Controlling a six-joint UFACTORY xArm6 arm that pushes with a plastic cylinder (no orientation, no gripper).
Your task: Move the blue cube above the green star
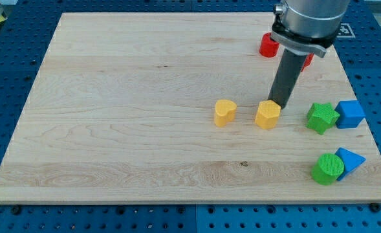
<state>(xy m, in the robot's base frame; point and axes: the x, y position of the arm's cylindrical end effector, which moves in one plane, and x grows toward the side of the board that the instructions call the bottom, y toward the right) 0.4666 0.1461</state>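
Observation:
The blue cube sits near the board's right edge, touching the right side of the green star. My tip is at the upper right edge of a yellow hexagonal block, well to the left of the star and cube. The rod hangs from the arm's grey head at the view's top right.
A yellow heart-shaped block lies left of the hexagon. A red cylinder and another red block, partly hidden by the arm, are at the top right. A green cylinder touches a blue triangle at the bottom right. The wooden board rests on a blue pegboard.

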